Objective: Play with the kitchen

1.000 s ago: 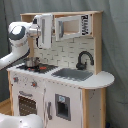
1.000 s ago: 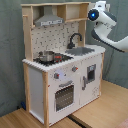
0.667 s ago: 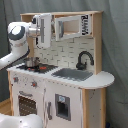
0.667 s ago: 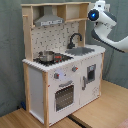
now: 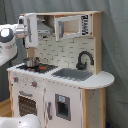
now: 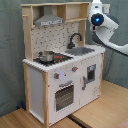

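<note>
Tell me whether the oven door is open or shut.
Shut. The oven door sits flush with the kitchen front in both exterior views, with no gap showing around it.

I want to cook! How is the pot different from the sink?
The pot is round, shiny metal and stands on top of the stove. The sink is a grey rectangle sunk into the counter, under the black tap. Both are on the kitchen counter.

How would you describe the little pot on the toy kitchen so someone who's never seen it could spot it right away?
Find the kitchen, white and light wood against a grey curtain. On its countertop, the black stovetop lies beside the sink with the black faucet. The pot sits on that stovetop under the grey hood; it is the only shiny metal item there.
</note>
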Controlling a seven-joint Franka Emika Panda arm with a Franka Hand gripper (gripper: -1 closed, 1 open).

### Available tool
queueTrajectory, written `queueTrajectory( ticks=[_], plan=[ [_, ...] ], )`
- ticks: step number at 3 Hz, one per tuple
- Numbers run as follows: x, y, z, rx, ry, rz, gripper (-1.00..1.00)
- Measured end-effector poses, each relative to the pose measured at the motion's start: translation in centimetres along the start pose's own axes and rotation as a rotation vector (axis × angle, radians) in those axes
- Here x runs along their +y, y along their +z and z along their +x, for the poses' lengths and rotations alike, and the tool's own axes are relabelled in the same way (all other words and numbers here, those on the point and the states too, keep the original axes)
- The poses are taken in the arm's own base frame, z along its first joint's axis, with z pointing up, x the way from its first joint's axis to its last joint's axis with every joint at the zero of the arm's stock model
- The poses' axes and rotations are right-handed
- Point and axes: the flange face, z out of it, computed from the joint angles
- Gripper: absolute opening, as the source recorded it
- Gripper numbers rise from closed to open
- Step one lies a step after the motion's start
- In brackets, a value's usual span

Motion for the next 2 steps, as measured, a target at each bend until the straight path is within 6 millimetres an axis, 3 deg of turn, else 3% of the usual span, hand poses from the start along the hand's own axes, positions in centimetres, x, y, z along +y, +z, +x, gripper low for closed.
queueTrajectory(
  ticks=[1, 2],
  plan=[
    [-0.2, -5.0, 0.6, 0.109, -0.079, -0.002, 1.0],
    [-2.2, -9.4, 0.5, 0.225, -0.17, -0.017, 1.0]
  ],
)
